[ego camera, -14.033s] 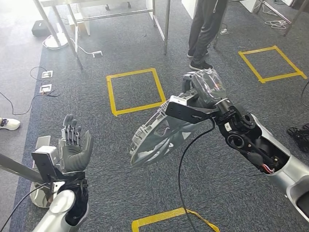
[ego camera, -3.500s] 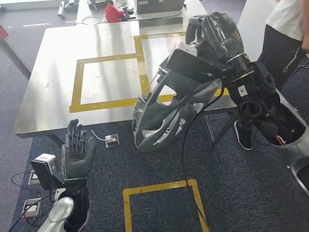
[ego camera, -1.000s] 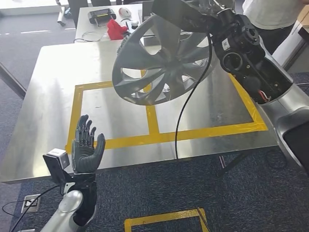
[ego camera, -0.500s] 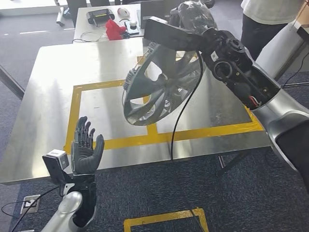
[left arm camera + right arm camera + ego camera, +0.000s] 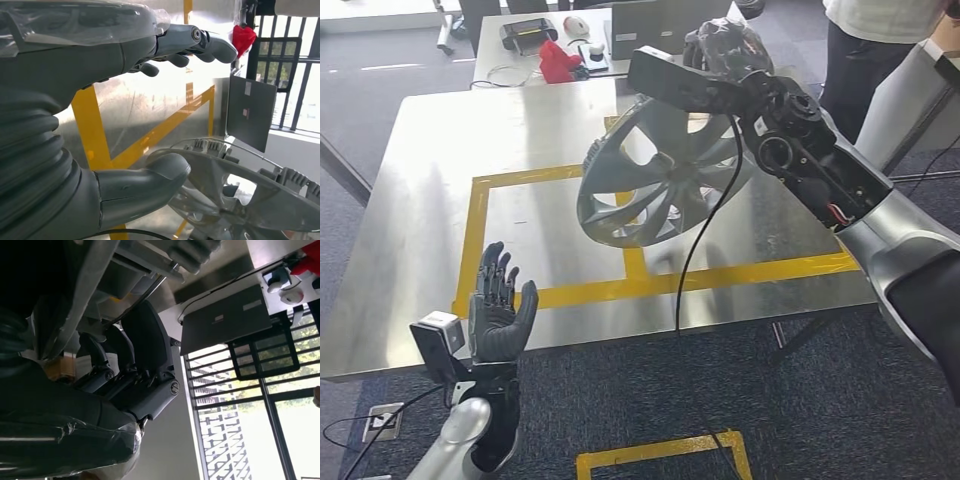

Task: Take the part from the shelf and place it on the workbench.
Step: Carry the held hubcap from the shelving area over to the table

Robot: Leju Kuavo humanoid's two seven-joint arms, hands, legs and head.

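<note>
The part is a silver spoked wheel cover (image 5: 660,180), tilted in the air above the steel workbench (image 5: 418,180), over the yellow tape line between its two marked rectangles. My right hand (image 5: 724,48), wrapped in clear plastic, grips the cover's upper rim; its dark fingers (image 5: 132,375) curl around the rim edge (image 5: 113,275). My left hand (image 5: 497,305) is raised and open, holding nothing, just before the workbench's front edge. In the left wrist view the cover (image 5: 241,190) hangs beyond the thumb (image 5: 151,175).
A second table behind carries a red cloth (image 5: 558,60), a printer and a laptop (image 5: 660,20). A person (image 5: 875,40) stands at the far right corner. A black cable (image 5: 690,260) hangs from my right arm. A yellow square (image 5: 660,455) marks the carpet.
The whole view shifted as I walked from the carpeted floor up to the workbench. In the last second the wheel cover rose and changed tilt over the table. My left hand stayed open.
</note>
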